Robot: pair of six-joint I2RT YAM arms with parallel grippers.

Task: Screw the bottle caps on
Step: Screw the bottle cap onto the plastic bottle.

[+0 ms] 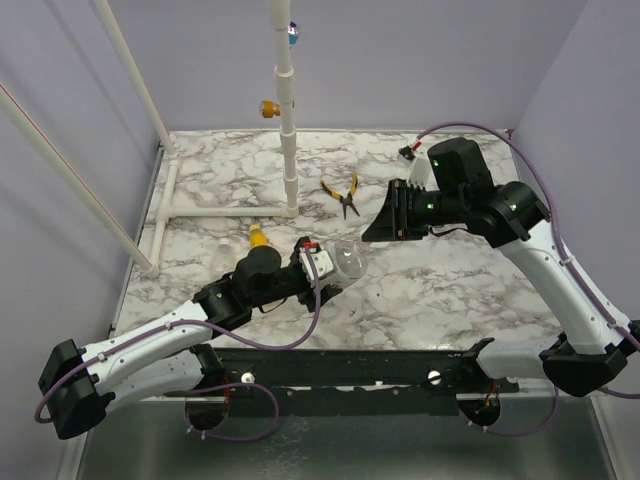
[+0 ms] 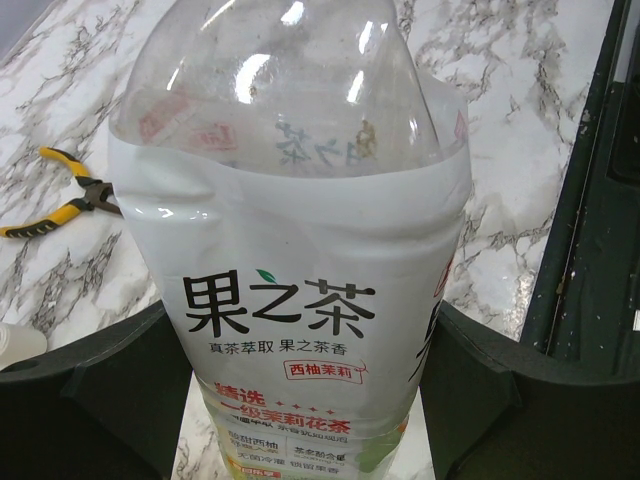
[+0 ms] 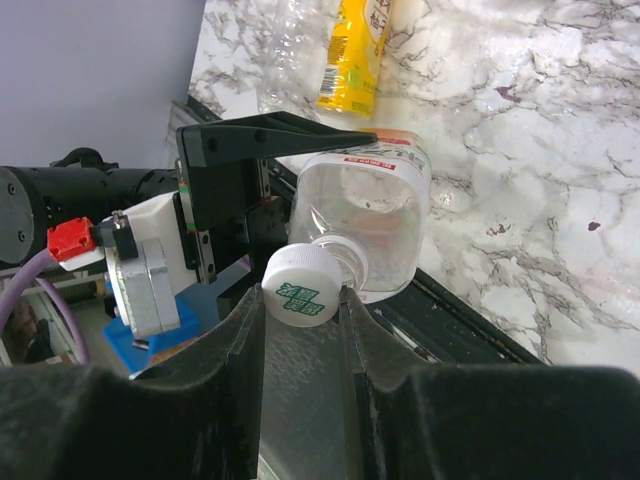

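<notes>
Evidently, the work stood partway through its first bottle. The left gripper [image 1: 332, 265] was clamped around the labelled body of the clear bottle [image 2: 300, 200]. It held the bottle tipped off the tabletop [image 1: 430, 290] at the near middle, with the neck aimed toward the right arm. The right gripper [image 3: 300, 310] was clenched on the whitish cap [image 3: 304, 287], pinched at the fingertips, and the cap sat on that bottle's neck. The cap looked squarely placed over the mouth, but how far it had been turned down could not be told. More twisting probably remained before it could be let go.

The yellow bottle [image 3: 352, 50] lay on its side on the tabletop, to the left of and farther than the held one, just beyond the left arm. Neither gripper touched it, and whether its mouth was capped could not be made out.

What appeared to be a yellow cap [image 1: 268, 108] and a blue cap [image 1: 293, 32] sat on the upright white pipe [image 1: 288, 150] at the far side, well apart from both bottles. They were too small to be sure of. The pliers [image 1: 342, 196] lay beyond the right gripper, apart from everything.

By this reading, one cap was in hand and not yet confirmed tight, and the yellow bottle likely remained to be done.
</notes>
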